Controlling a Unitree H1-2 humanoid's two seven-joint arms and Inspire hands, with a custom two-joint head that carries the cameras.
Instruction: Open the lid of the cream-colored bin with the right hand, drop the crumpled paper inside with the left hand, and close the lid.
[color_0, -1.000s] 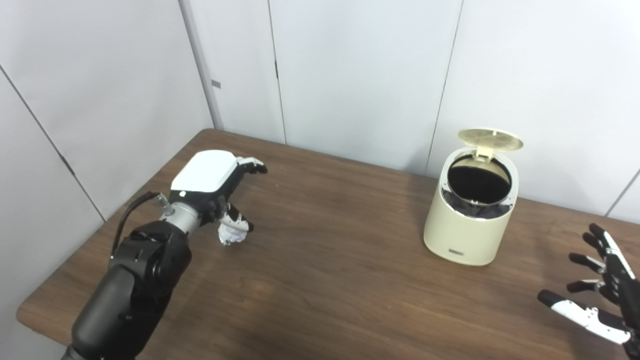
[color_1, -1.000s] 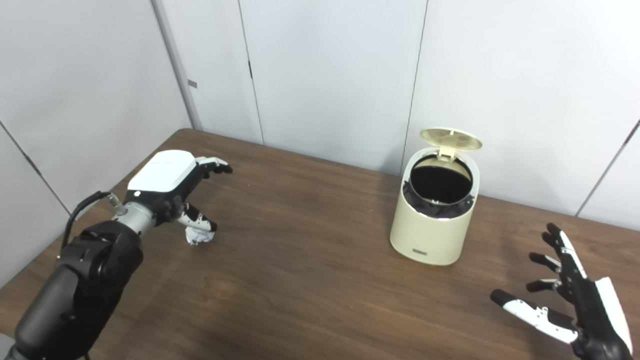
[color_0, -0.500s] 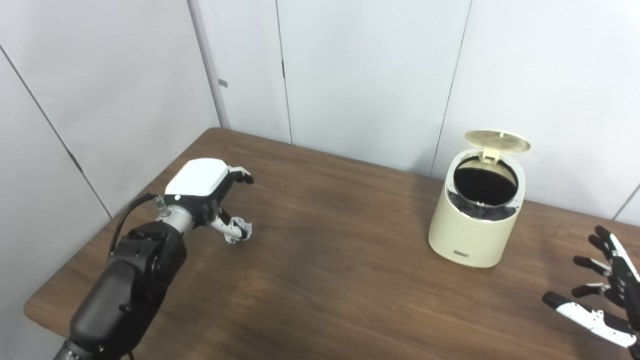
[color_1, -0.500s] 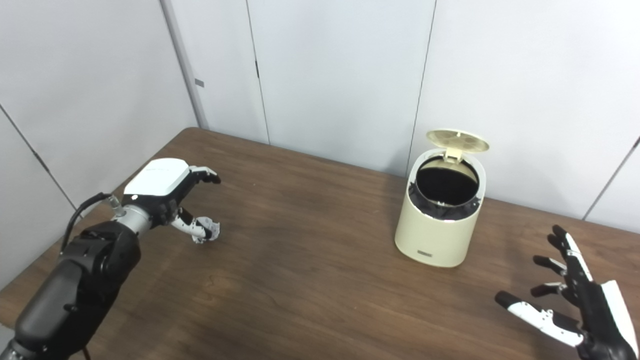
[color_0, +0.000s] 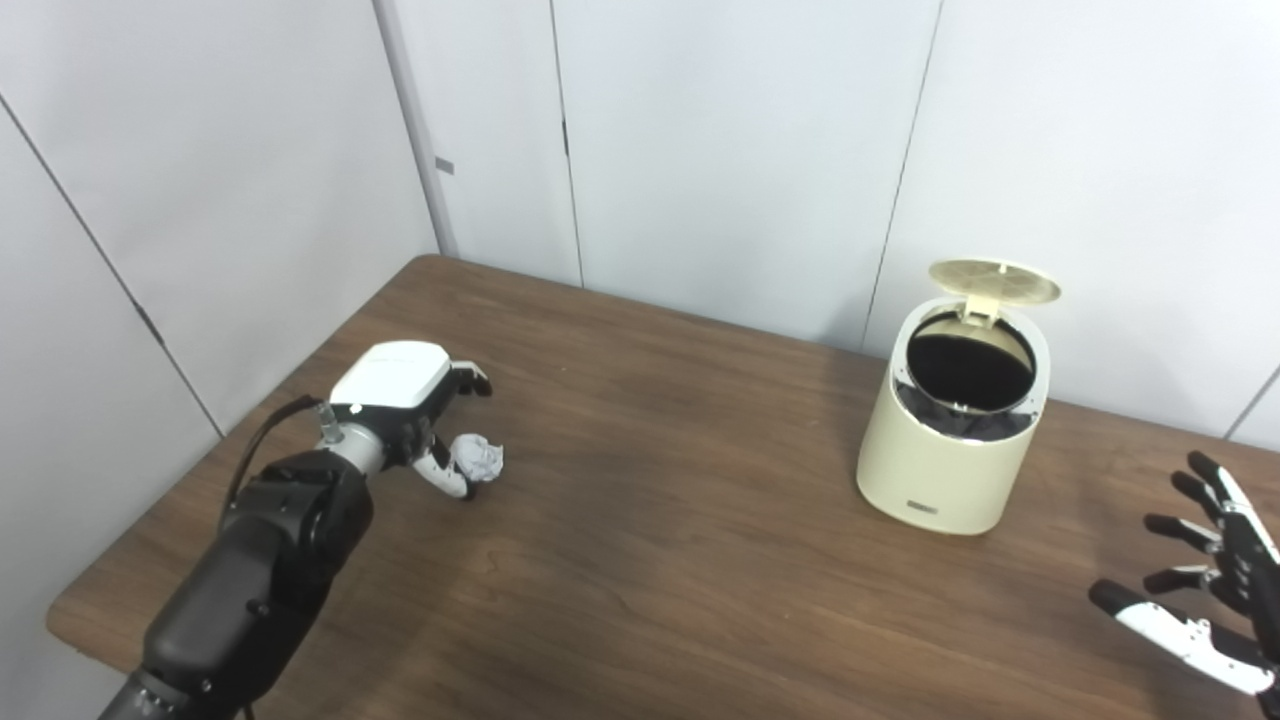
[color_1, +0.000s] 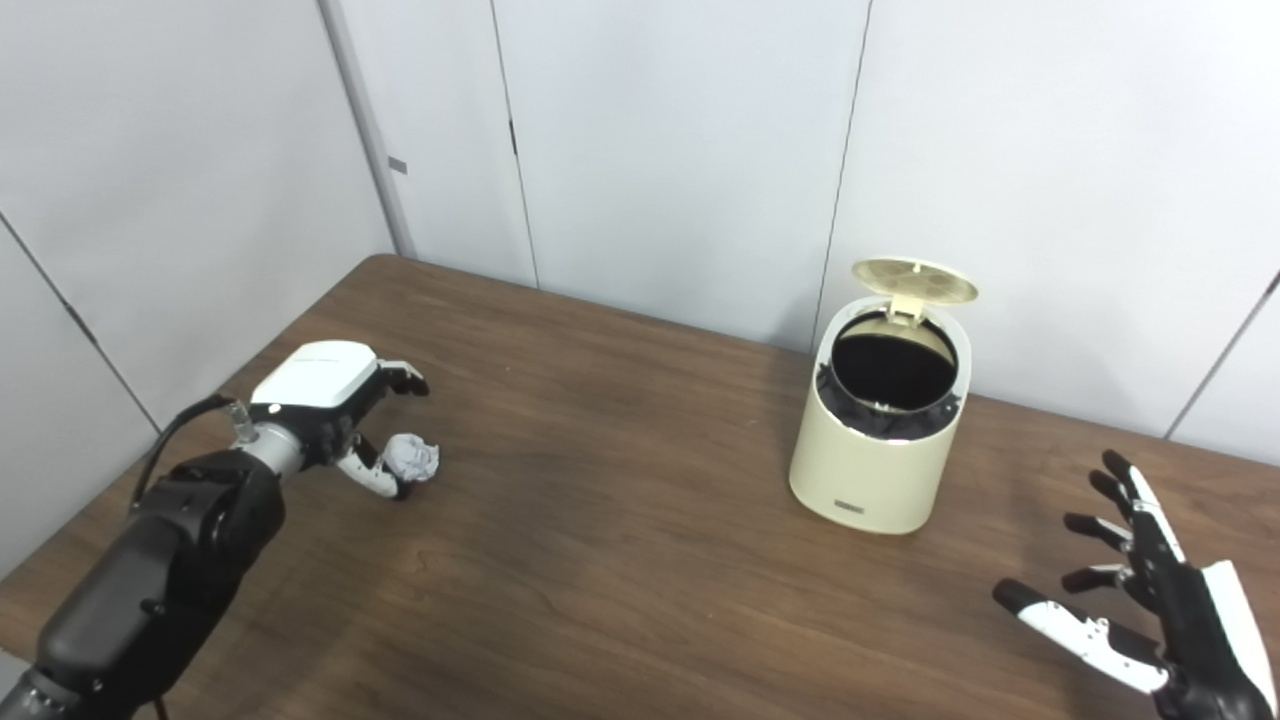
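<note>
Crumpled paper (color_0: 478, 458) lies on the table (color_0: 660, 560), far-left part, just right of the left hand (color_0: 400, 385). It sits under the hand's curled fingers (color_0: 470, 377) w/ the thumb (color_0: 440, 475) on its near-left side, right against it or nearly so. Can't tell if thumb actually presses it; fingers above look apart from it. So the left hand is cupped over the paper, partly spread, not clamped: paper rests on the wood, not lifted. Hand's white back faces up; the dark forearm (color_0: 250, 590) runs toward the near-left corner.

Cream-colored bin (color_0: 950, 440) stands upright well to the right of the paper, toward the far-right side of the table, near the wall (color_0: 700, 150). Its lid (color_0: 993, 281) is flipped up at the far rim, hinged back, roughly level, showing its ribbed underside. Mouth wide open, inside dark, w/ a dark liner edge bunched around the rim. Small label low on the bin's near face; text too small to read.

Right hand (color_1: 1160, 600) hovers at the near-right edge, well apart from bin and paper. Fingers splayed wide, thumb out to the left, gripping nothing. Partly cut by the frame edge in the left eye view.

Table is dark brown wood grain; pale grey panels behind it on the far and left sides.
</note>
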